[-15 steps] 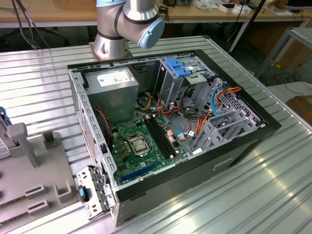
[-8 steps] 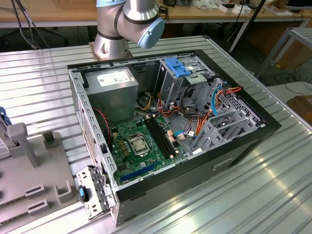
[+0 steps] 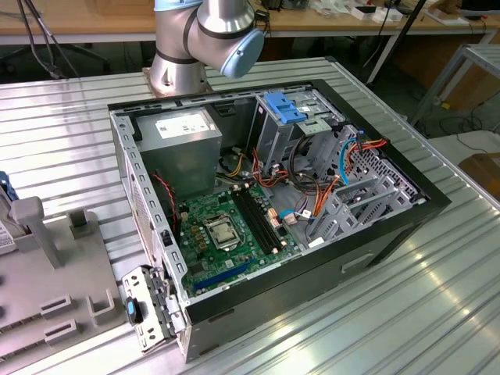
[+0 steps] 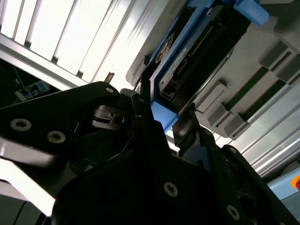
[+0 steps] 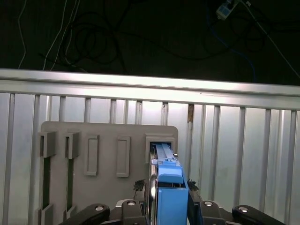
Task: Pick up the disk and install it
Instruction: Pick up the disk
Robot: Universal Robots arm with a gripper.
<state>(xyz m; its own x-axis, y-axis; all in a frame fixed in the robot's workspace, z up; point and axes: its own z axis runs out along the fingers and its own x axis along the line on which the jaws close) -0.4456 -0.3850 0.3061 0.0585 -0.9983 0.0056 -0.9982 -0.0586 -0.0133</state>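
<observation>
The disk [image 5: 169,174] stands on edge in a slot of the grey holder [image 5: 108,136], its blue side rail facing the first wrist camera. My gripper [image 5: 166,187] straddles that end of the disk, one dark finger [image 5: 139,186] on each side, pressed against it. In the second wrist view the disk [image 4: 197,51] shows its dark body and blue rails, with the gripper [image 4: 164,112] closed around the blue end block. The disk still sits in the holder [image 4: 262,61].
The open computer case [image 3: 406,226] lies on the ribbed metal table [image 3: 70,125], with the arm's base [image 3: 180,55] behind it. Inside are a grey power-supply box [image 3: 183,141], a green board [image 3: 226,226] and a metal cage with a blue tab [image 3: 285,109]. The grey holder [image 3: 70,258] sits at the exterior view's left.
</observation>
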